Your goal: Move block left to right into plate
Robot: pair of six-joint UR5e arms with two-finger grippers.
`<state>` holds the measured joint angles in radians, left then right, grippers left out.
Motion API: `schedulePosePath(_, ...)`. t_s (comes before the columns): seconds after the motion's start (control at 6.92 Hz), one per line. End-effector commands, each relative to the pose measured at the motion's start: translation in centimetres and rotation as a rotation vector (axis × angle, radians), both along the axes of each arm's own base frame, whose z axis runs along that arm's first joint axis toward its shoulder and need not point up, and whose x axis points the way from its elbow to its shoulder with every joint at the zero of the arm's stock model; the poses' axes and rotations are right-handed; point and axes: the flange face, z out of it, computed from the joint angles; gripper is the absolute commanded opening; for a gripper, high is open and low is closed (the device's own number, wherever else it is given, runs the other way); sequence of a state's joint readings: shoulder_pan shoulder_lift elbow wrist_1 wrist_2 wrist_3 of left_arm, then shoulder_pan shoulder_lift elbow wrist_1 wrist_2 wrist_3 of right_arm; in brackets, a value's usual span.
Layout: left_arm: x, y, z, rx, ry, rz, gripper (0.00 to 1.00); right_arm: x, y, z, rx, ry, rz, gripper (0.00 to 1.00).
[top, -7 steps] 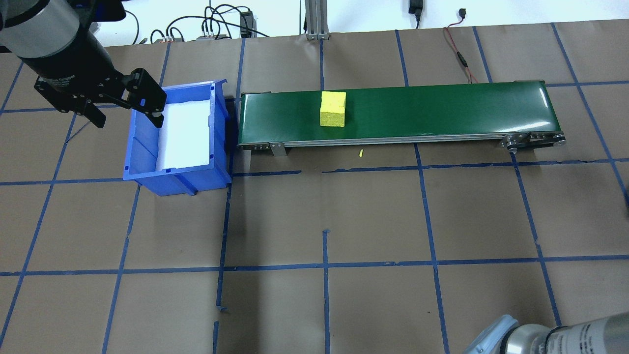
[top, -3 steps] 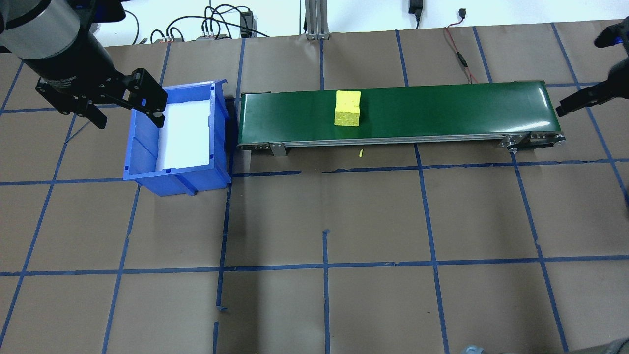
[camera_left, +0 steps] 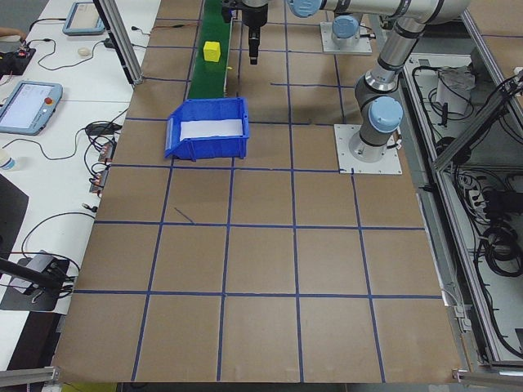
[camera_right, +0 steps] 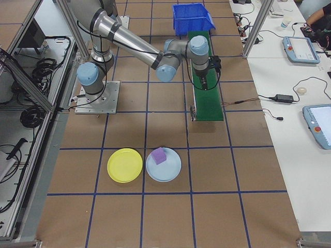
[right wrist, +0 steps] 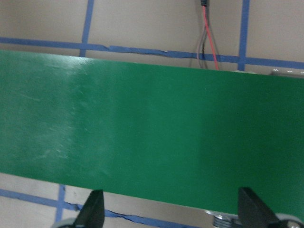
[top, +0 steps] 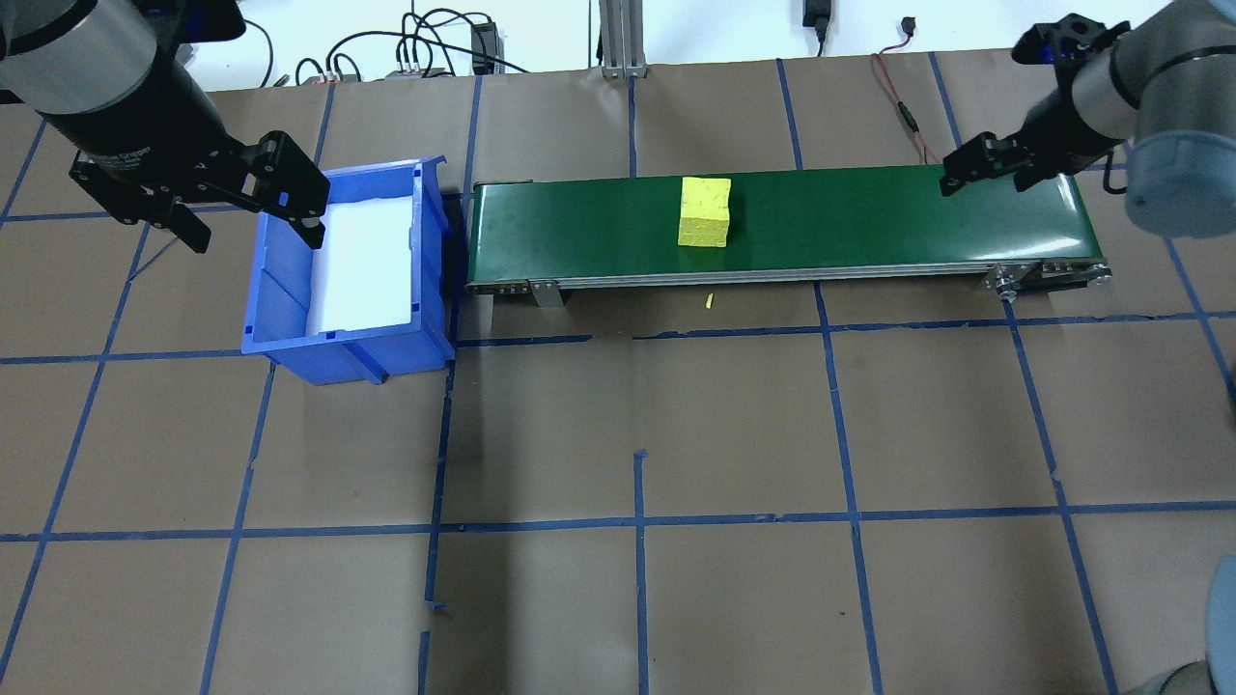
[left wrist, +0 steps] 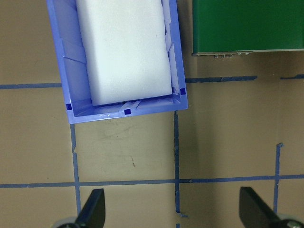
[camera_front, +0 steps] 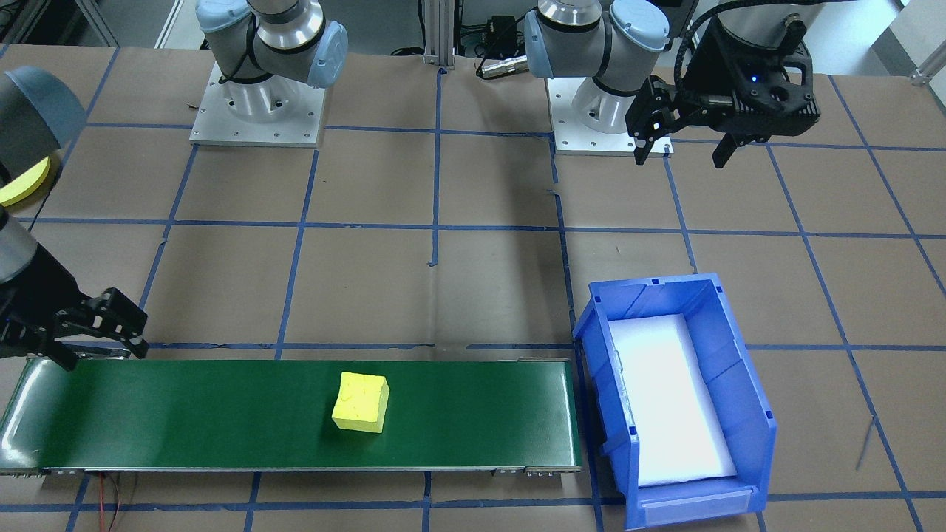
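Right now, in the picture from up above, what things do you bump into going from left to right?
Left gripper → blue bin → green belt → yellow block sitting on the belt → right gripper over the belt's far right end.

A robotics lab: two arms bolted on square metal base plates [camera_front: 257, 111] to a brown paper-covered worktop [top: 734, 425] gridded with blue tape, a small green conveyor belt [top: 869, 217], grey handheld teach pendants [camera_right: 297, 49] on white side desks, aluminium framing and loose cables around.
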<state>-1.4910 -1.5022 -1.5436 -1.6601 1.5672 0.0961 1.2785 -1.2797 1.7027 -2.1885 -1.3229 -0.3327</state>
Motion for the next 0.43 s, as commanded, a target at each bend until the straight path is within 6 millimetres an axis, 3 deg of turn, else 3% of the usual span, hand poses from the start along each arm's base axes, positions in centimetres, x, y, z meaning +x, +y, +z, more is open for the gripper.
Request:
schedulePosePath(0.0, 0.0, -0.1, 0.3, -0.007, -0.010, 0.019, 1.00, 6.8, -4.1, 0.0, 0.022, -0.057, -0.104, 1.00)
schedulePosePath(0.29, -1.0, 0.0, -0.4, 0.008, -0.009, 0.093, 1.00, 7.8, -4.5, -1.5, 0.056, -0.157, -0.141, 1.00)
